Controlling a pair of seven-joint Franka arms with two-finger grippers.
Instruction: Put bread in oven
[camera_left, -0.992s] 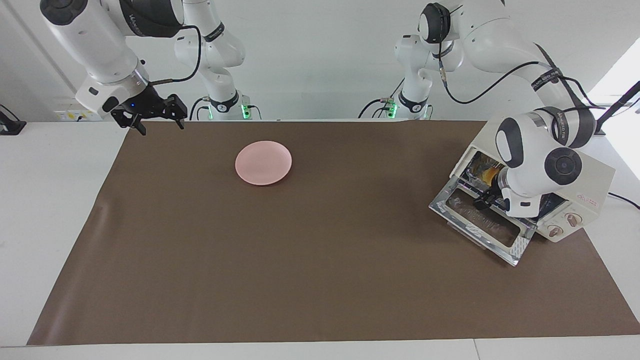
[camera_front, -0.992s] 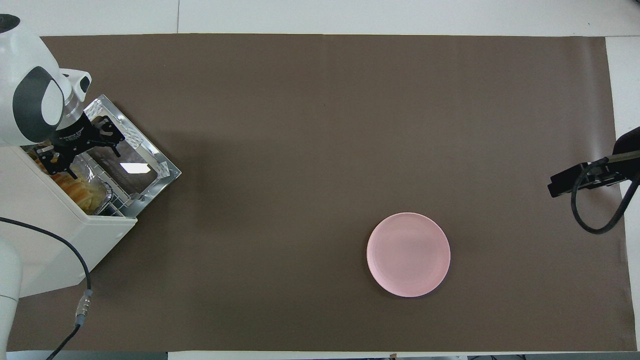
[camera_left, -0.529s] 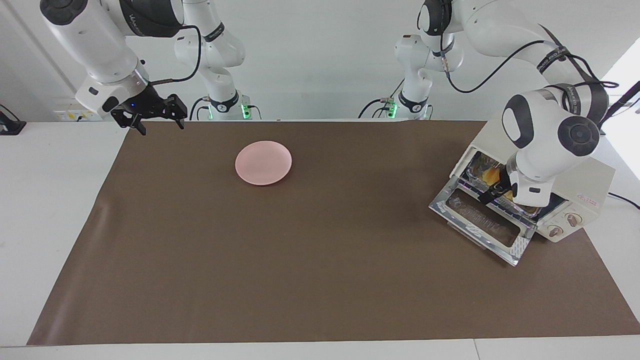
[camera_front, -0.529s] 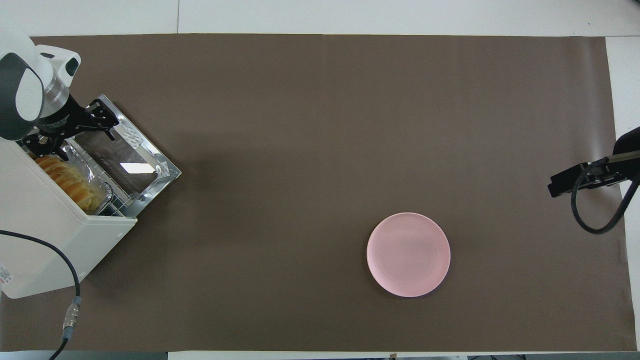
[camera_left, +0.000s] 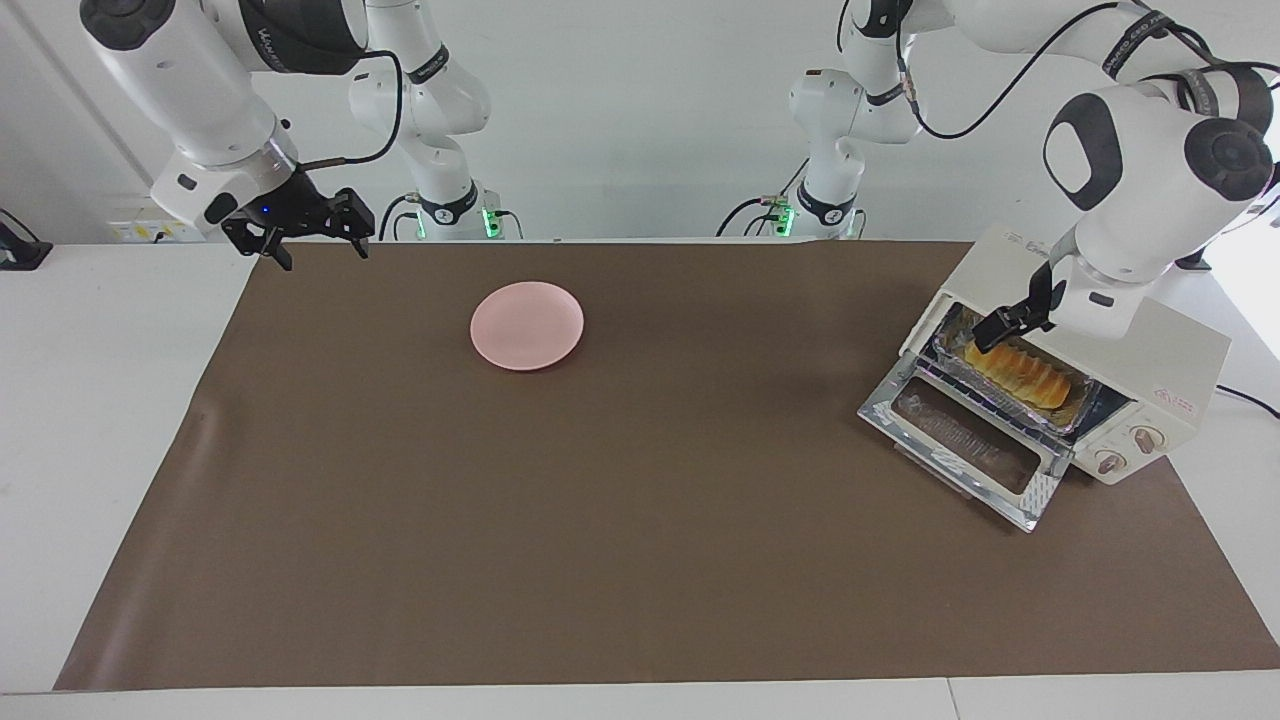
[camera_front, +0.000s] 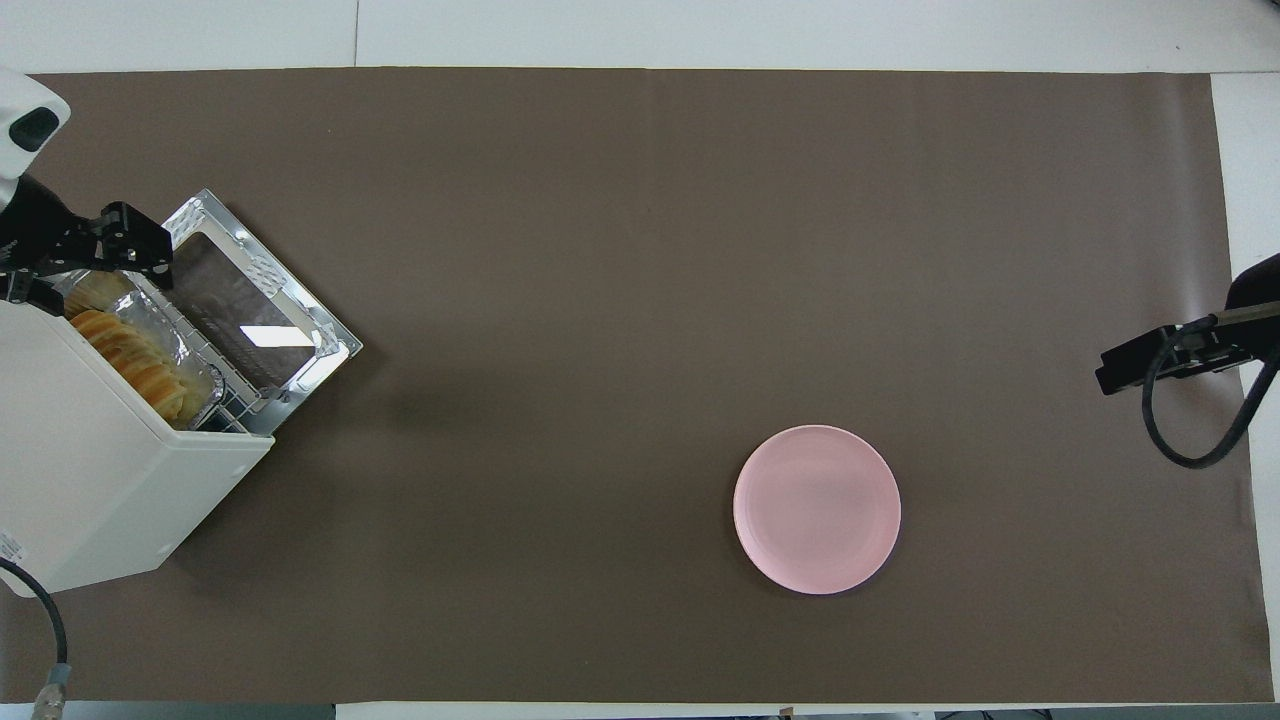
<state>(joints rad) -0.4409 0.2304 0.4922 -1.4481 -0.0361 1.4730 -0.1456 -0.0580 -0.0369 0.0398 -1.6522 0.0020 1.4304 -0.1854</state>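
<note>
Lying just below the open, empty left gripper (camera_left: 1010, 322), bread (camera_left: 1020, 373) runs lengthwise along the oven (camera_left: 1150, 380) mouth. Right gripper (camera_left: 305, 238) waits open, well apart.

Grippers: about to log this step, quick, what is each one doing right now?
Left gripper: open, holding nothing, above the bread in the oven.
Right gripper: open, empty, waiting over the mat's edge at its own end.
</note>
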